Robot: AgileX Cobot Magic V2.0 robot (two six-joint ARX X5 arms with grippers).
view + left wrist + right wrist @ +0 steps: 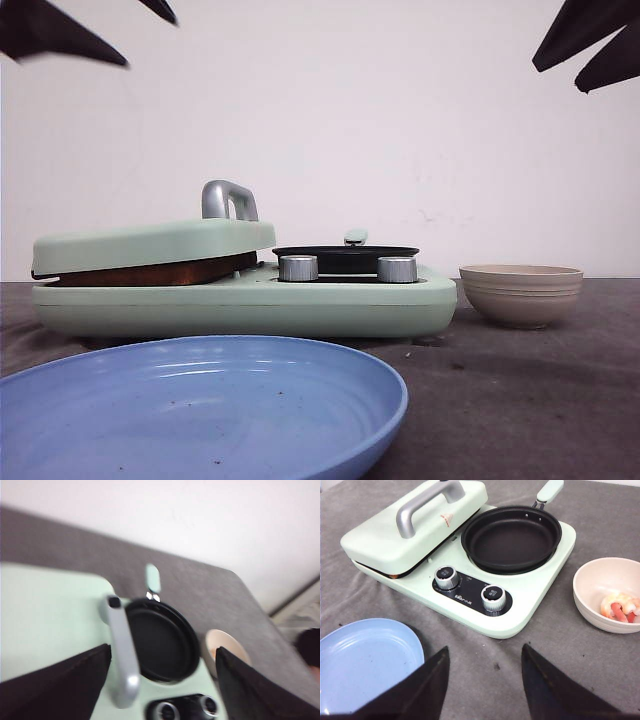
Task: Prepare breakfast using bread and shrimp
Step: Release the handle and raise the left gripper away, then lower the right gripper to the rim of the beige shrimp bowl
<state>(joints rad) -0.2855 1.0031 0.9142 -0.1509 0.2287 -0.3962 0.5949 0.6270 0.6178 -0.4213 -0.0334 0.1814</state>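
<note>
Both arms' fingers [432,690] [55,685] spread wide, holding nothing, above the breakfast maker [520,610].

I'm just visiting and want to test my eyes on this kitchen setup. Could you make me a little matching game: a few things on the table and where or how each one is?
Things:
1. shrimp
2. black pan
3. blue plate
4. grill lid

States:
A. empty, seated on the cooker's round burner
B. lying in the beige bowl
C. lowered, silver handle on top
D. empty, nearest the robot

Pairs: 1-B, 2-A, 3-D, 4-C
</note>
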